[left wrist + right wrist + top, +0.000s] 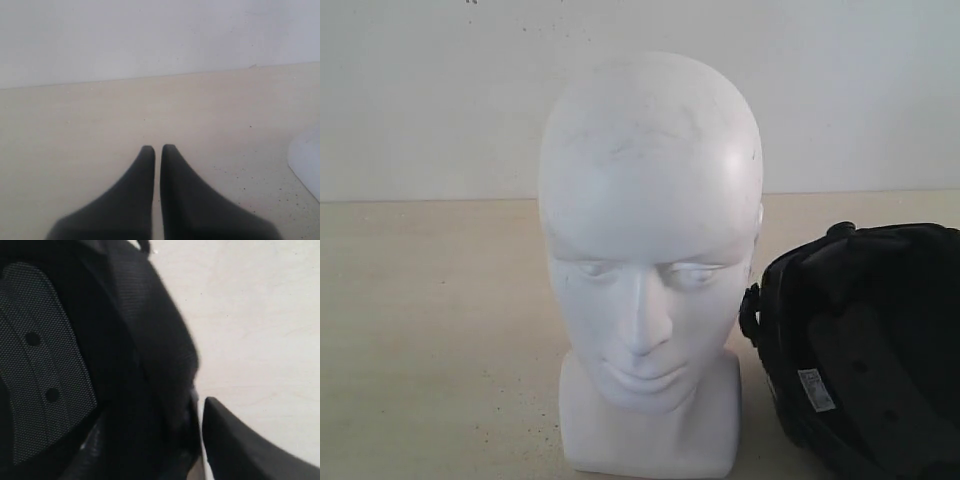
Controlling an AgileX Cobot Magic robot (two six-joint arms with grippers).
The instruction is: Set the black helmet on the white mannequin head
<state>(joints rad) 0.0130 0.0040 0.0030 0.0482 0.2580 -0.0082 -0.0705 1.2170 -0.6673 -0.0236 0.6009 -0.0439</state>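
Note:
The white mannequin head (650, 250) stands upright at the middle of the table, facing the exterior camera. Just to its right the black helmet (865, 340) lies with its opening up, so its padded lining shows. Neither gripper appears in the exterior view. In the right wrist view the helmet (125, 340) fills most of the frame, and my right gripper (165, 420) straddles its rim. The outer finger (235, 440) stands a thin sliver off the shell. The inner finger lies dark inside the lining. My left gripper (157, 148) hovers shut over bare table, with the head's white base (307, 165) off to one side.
A beige table (430, 330) carries both objects, and a plain white wall (420, 90) rises behind it. The helmet runs past the right and bottom edges of the exterior view. Bare tabletop lies left of the mannequin head.

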